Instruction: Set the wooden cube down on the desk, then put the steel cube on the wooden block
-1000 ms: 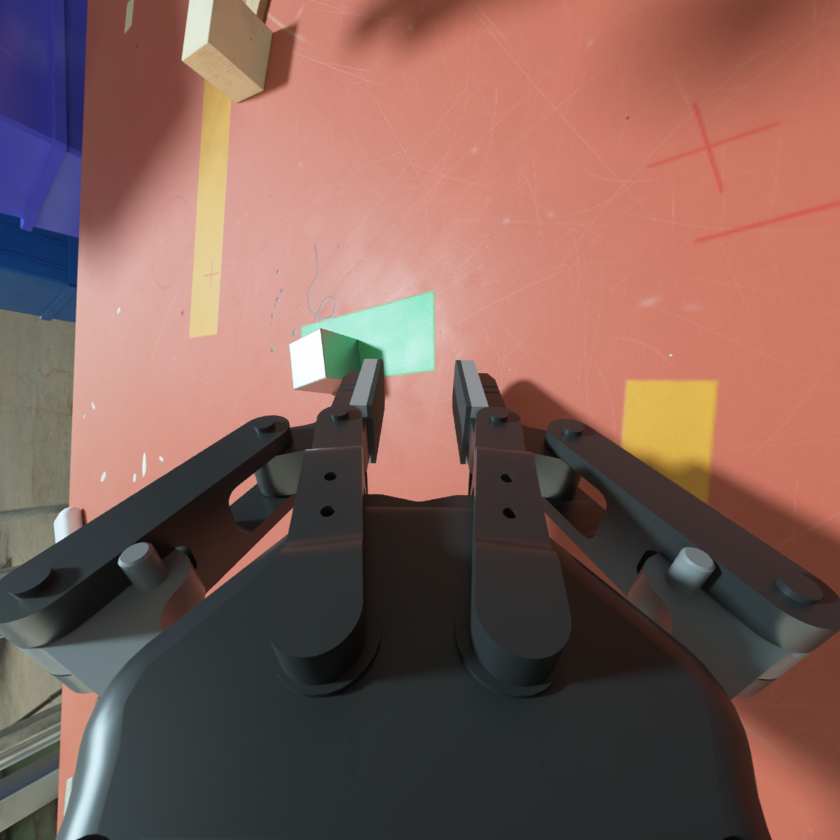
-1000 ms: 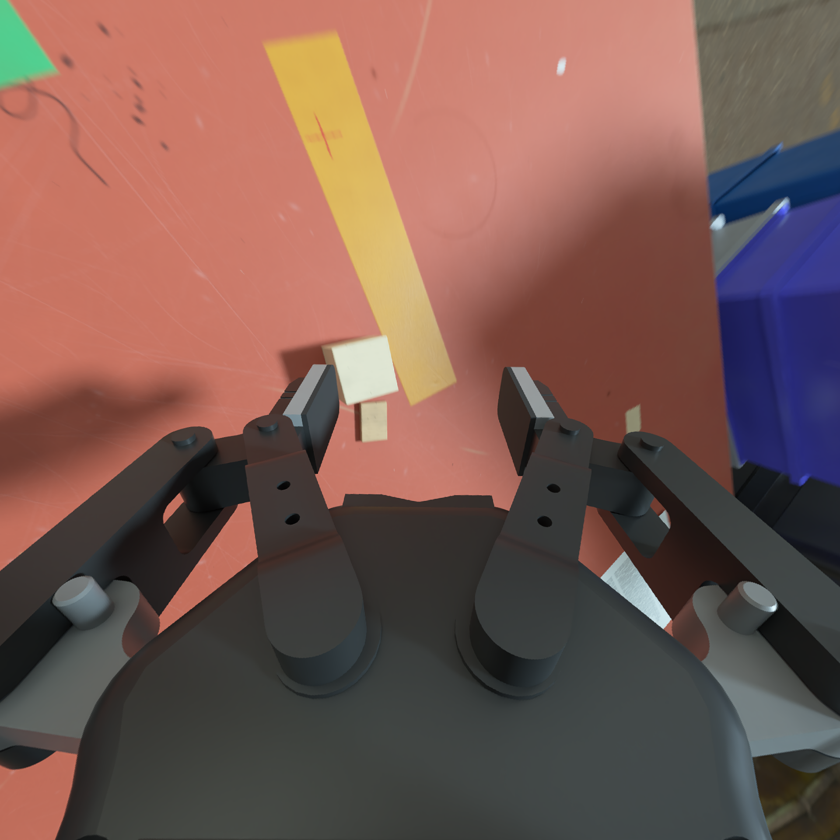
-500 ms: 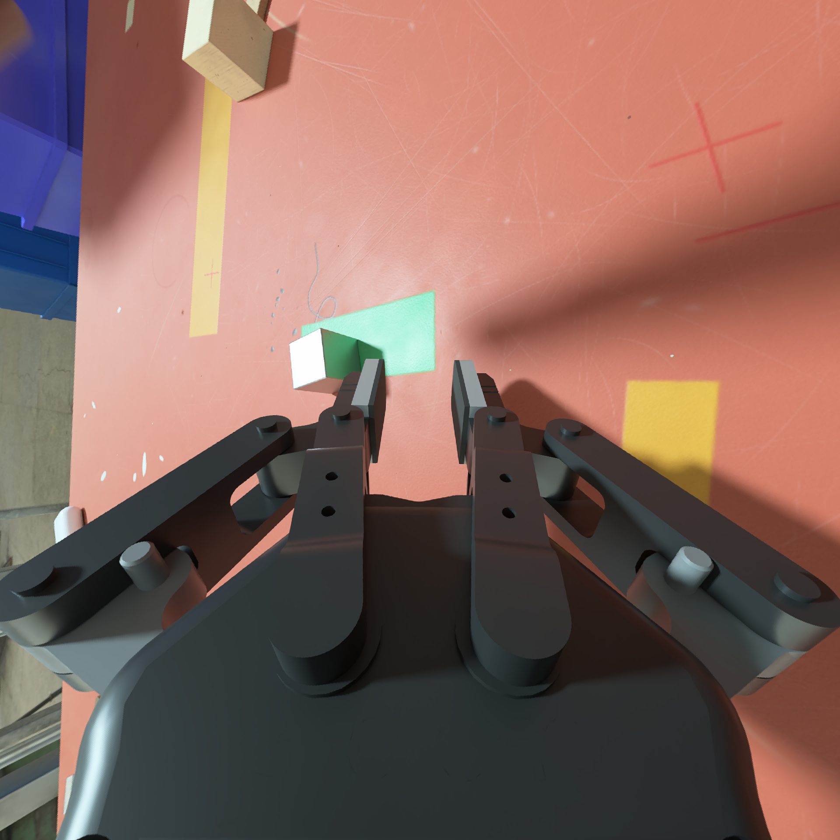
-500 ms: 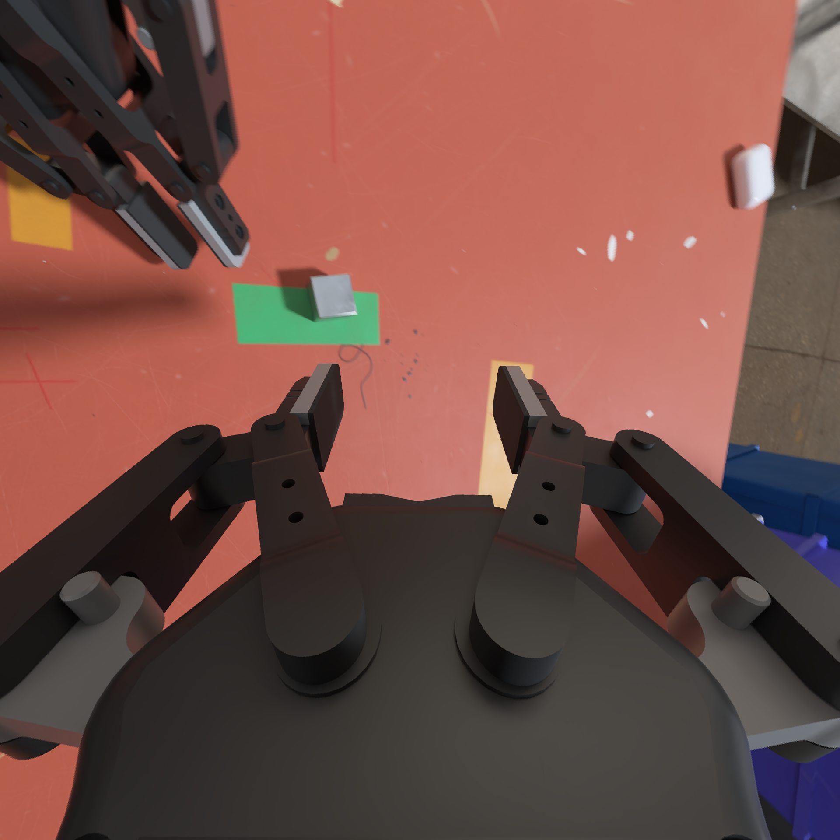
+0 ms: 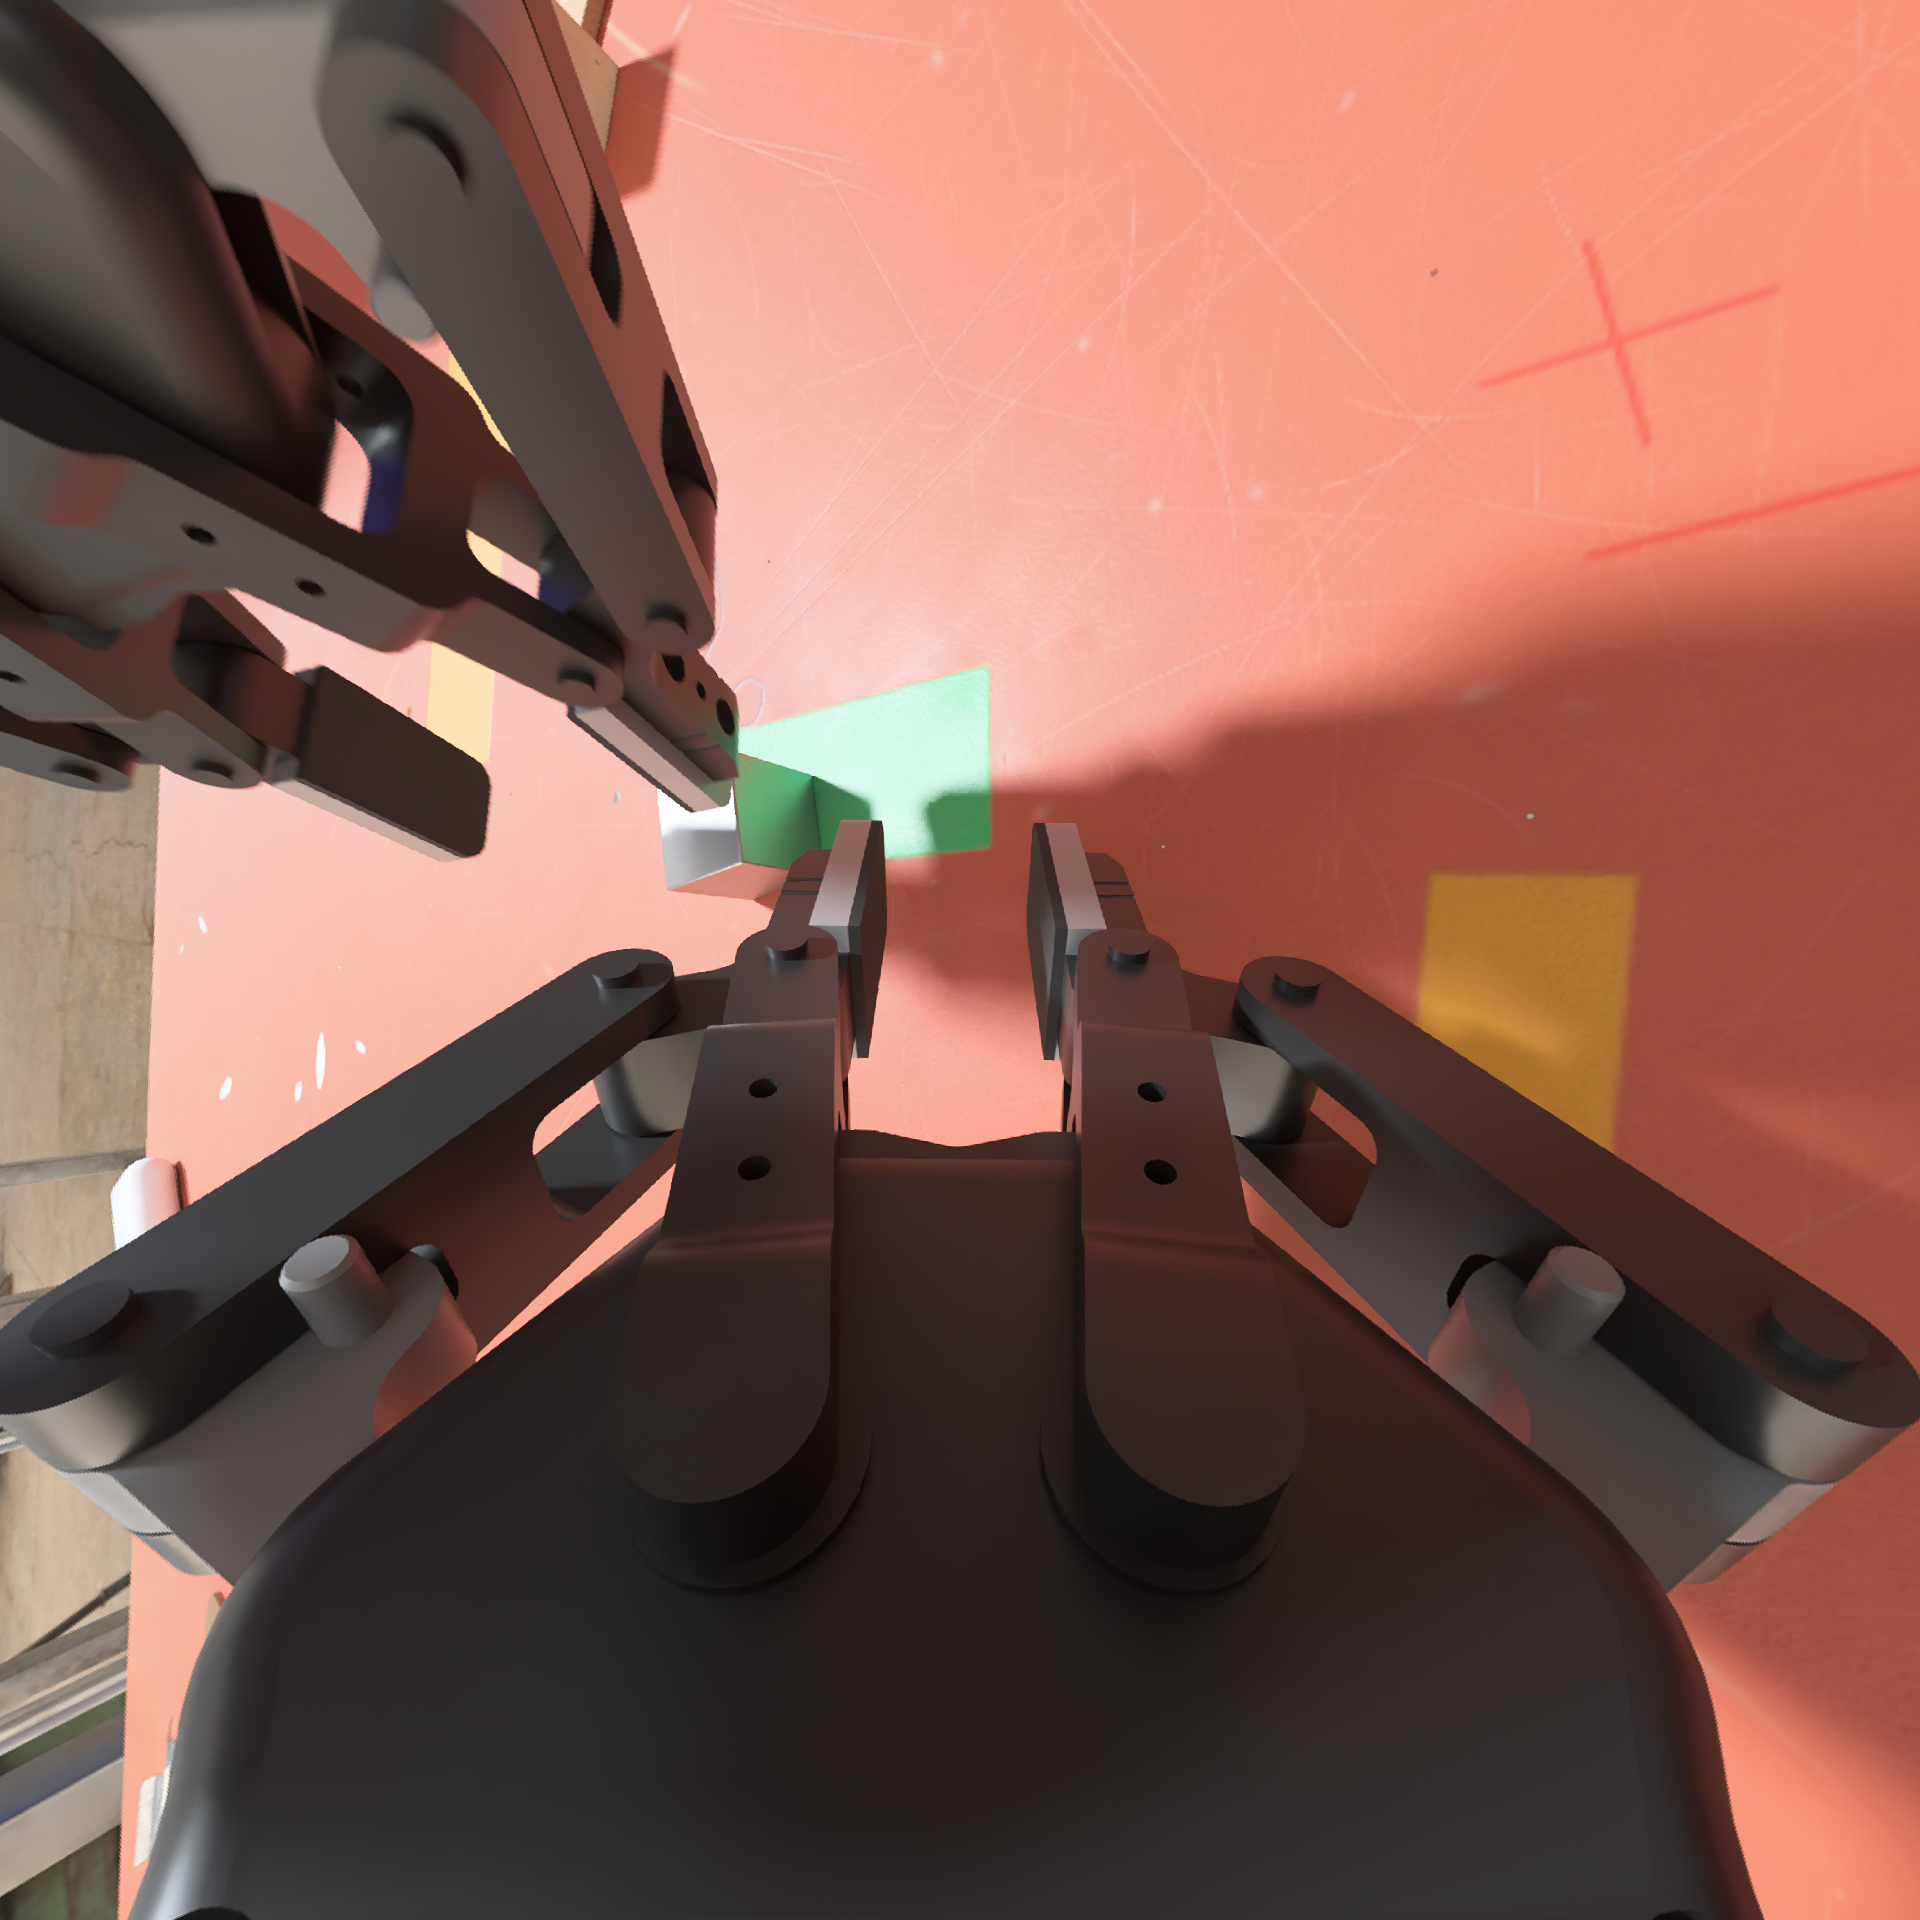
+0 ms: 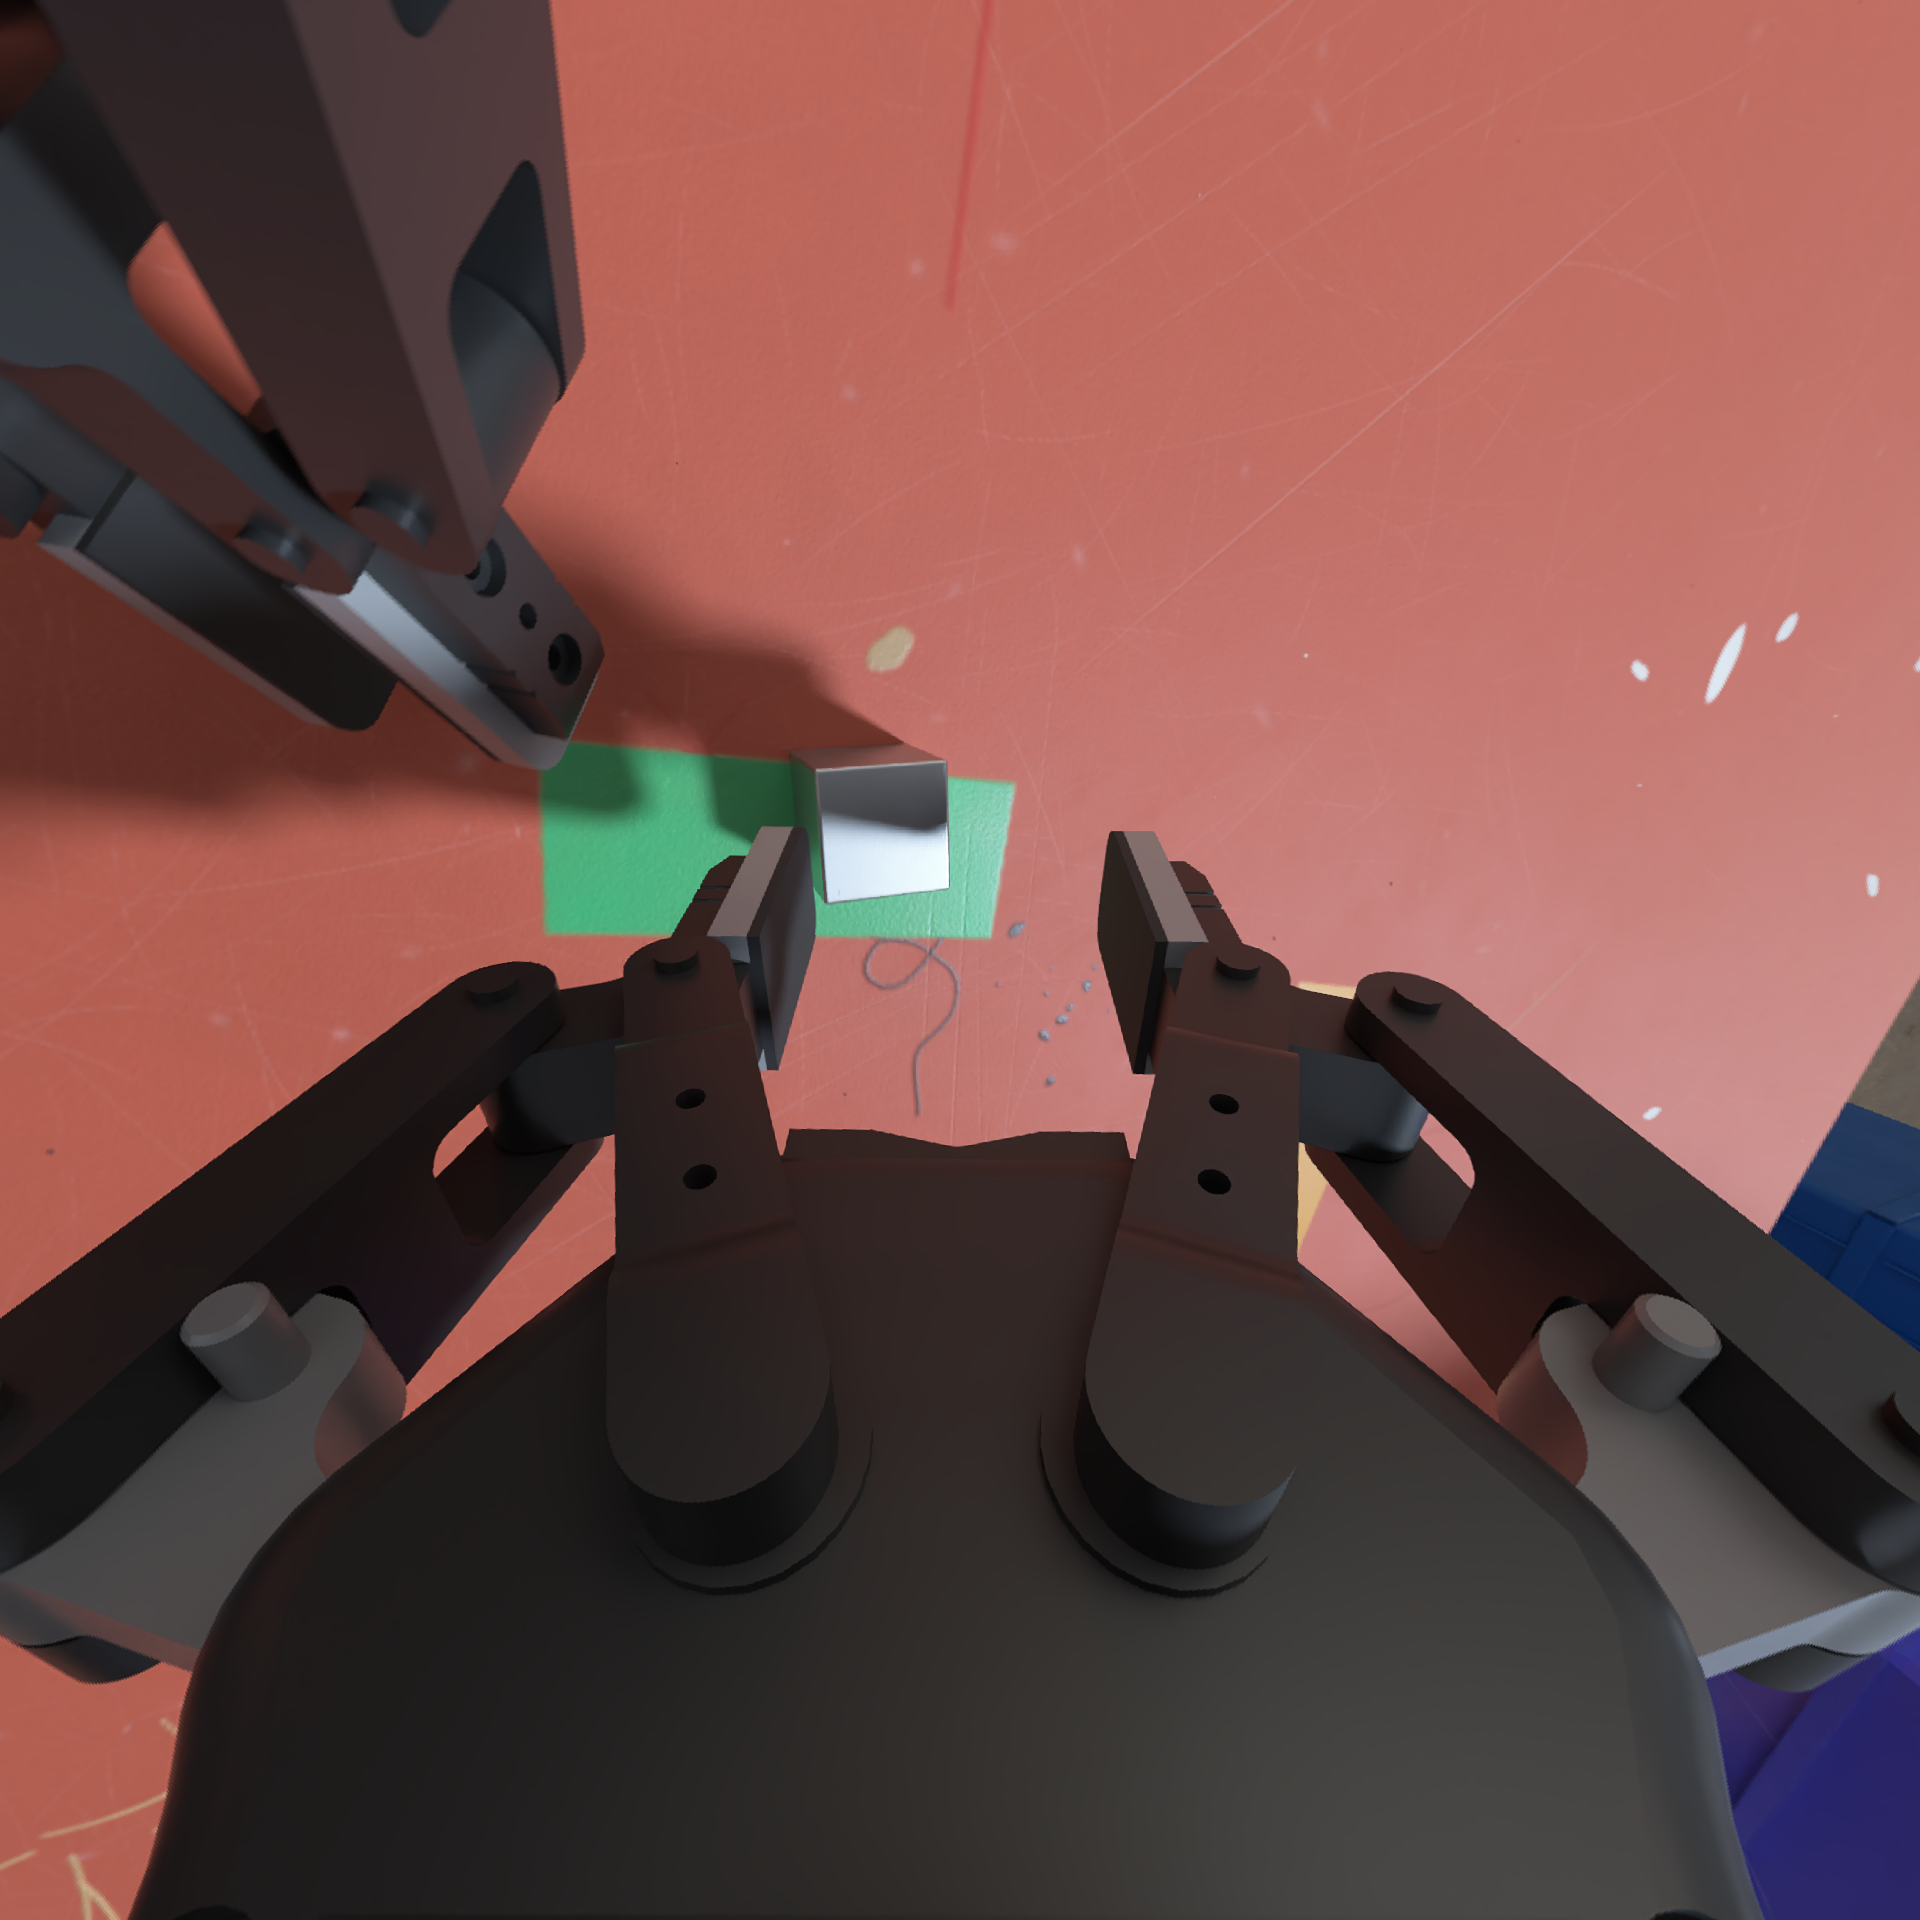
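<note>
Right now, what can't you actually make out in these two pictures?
- Wooden block: left wrist view, only a sliver at the top edge, behind the right claw; absent from the right wrist view.
- Steel cube: left wrist view, partly covered by that claw's fingertip; clear in the right wrist view.
- Blue bin: right wrist view, cut off by the edge.

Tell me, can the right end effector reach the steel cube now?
Probably yes. The right end effector is open, with the steel cube just ahead on the green patch; the left end effector hangs aside.
</note>
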You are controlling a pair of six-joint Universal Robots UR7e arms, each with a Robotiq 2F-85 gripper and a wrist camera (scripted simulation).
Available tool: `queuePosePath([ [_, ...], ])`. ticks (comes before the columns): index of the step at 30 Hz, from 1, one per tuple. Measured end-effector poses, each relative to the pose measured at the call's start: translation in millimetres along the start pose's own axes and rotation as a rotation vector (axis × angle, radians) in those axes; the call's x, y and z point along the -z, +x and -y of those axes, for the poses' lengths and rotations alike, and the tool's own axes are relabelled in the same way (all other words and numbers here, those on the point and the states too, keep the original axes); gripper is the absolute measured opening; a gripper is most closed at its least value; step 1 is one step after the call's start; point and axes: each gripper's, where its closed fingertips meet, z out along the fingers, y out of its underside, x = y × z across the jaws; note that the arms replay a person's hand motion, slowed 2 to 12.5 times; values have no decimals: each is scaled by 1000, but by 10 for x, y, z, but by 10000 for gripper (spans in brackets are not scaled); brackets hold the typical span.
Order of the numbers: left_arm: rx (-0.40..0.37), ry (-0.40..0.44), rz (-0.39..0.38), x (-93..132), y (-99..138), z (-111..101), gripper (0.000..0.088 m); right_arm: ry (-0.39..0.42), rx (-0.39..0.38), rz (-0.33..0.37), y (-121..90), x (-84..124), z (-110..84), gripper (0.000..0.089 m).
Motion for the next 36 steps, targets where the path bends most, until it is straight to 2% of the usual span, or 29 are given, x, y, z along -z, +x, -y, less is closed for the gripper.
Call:
queuePosePath([
  [4, 0, 4, -2, -2, -1, 8, 236, 8, -6, 11, -28, -103, 25, 460],
  [9, 3, 5, -1, -1, -10, 8, 233, -19, 20, 21, -78, -206, -2, 445],
  [14, 0, 2, -5, 0, -3, 2, 235, -18, 17, 43, -119, -240, 9, 433],
  [20, -1, 1, -5, -1, -4, 2, 237, -12, 15, 57, -125, -234, 11, 287],
  [29, -3, -1, -4, -2, -6, 1, 238, -28, -2, 78, -134, -254, -32, 292],
  [36, -3, -3, -3, 0, -9, -7, 241, -3, -7, 98, -140, -251, -30, 289],
])
